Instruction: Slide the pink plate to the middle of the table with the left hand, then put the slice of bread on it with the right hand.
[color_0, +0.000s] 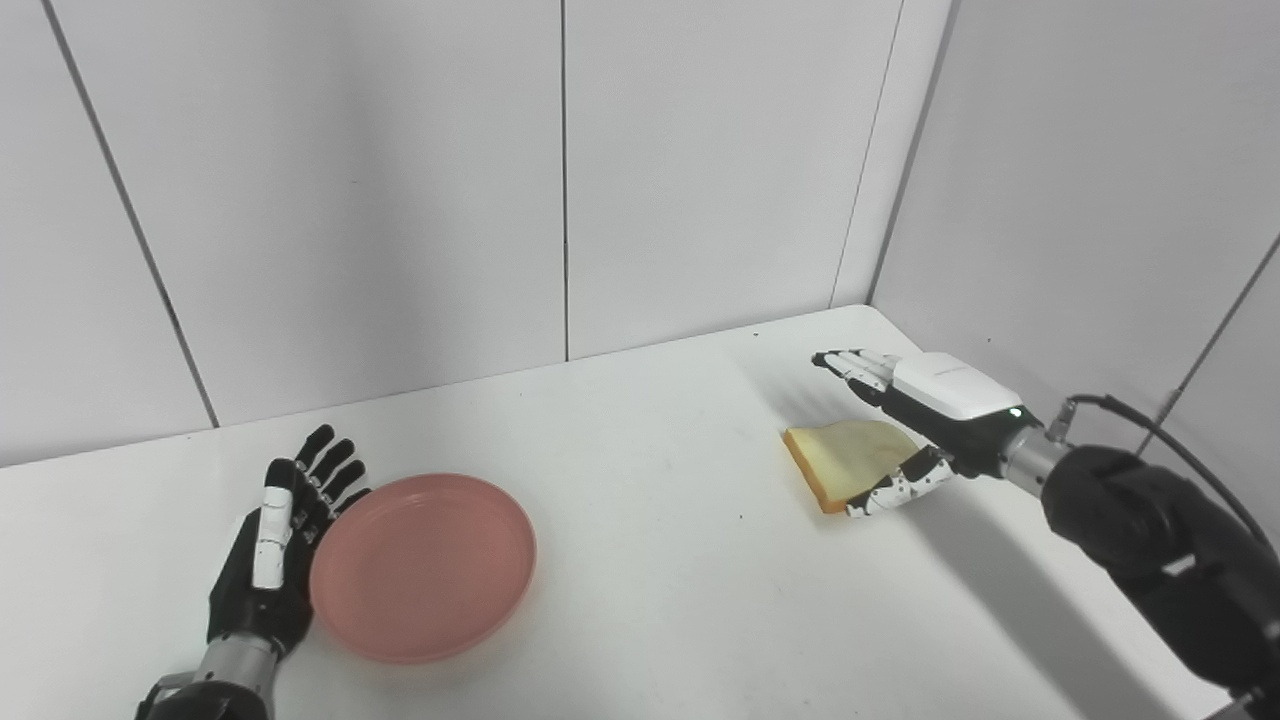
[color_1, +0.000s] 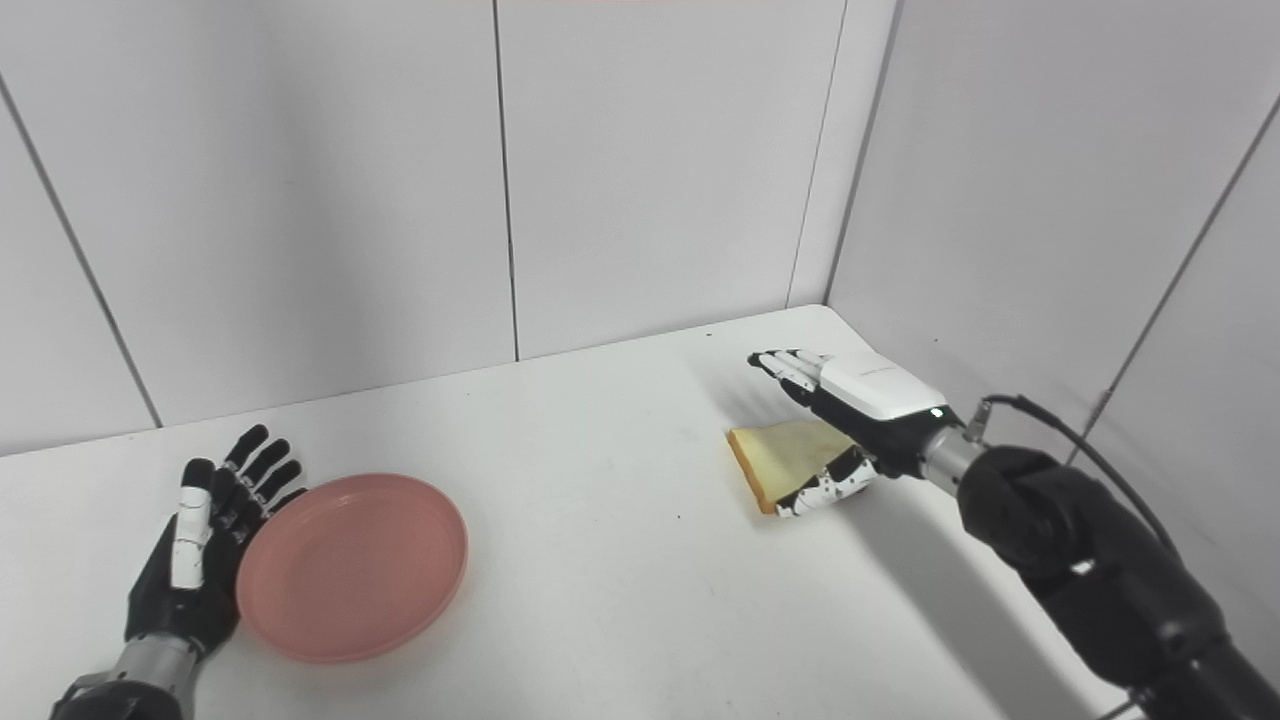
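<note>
plate (color_0: 423, 567) sat left of centre, its left rim against the spread left hand (color_0: 272, 555), so the push ran rightward. bread (color_0: 850, 458) lay far right under the open right hand (color_0: 925, 420).

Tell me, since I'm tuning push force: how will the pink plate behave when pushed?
The pink plate looks shallow and flat-based, so it should slide without tipping. The smooth white table suggests little friction; it may overshoot. The open left hand touches only its left rim, so it might rotate.
</note>
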